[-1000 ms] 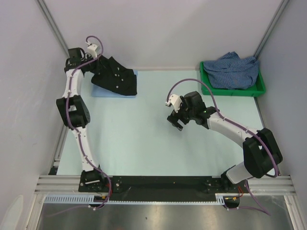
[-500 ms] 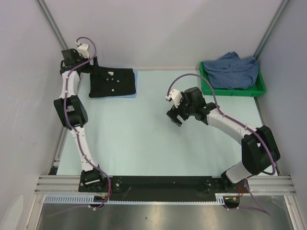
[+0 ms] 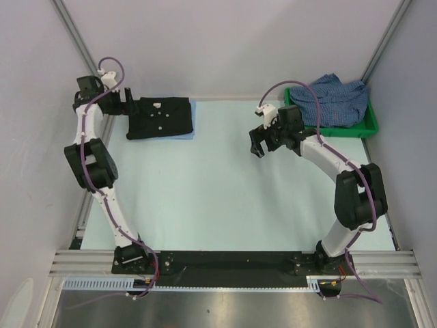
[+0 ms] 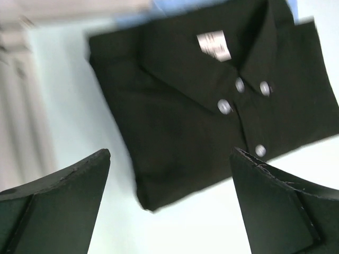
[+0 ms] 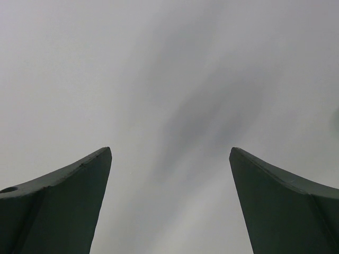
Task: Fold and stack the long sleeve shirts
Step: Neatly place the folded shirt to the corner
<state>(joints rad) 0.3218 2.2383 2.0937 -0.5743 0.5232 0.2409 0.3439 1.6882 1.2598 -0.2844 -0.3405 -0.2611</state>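
The green bin (image 3: 341,130) stands at the far right corner of the surface (image 3: 218,198) and serves as reference. The checked shirt (image 3: 331,99) lies crumpled inside the bin. The black shirt (image 3: 160,117) lies folded flat, collar and pale buttons up, well to the left of the bin along the same far edge. It rests on the light blue shirt (image 3: 192,117), of which only a narrow border shows. The left fingers (image 4: 63,201) are spread wide and hold nothing; they hover at the side of the black shirt farthest from the bin. The right fingers (image 5: 280,201) are likewise spread and empty, just left of the bin, over bare surface.
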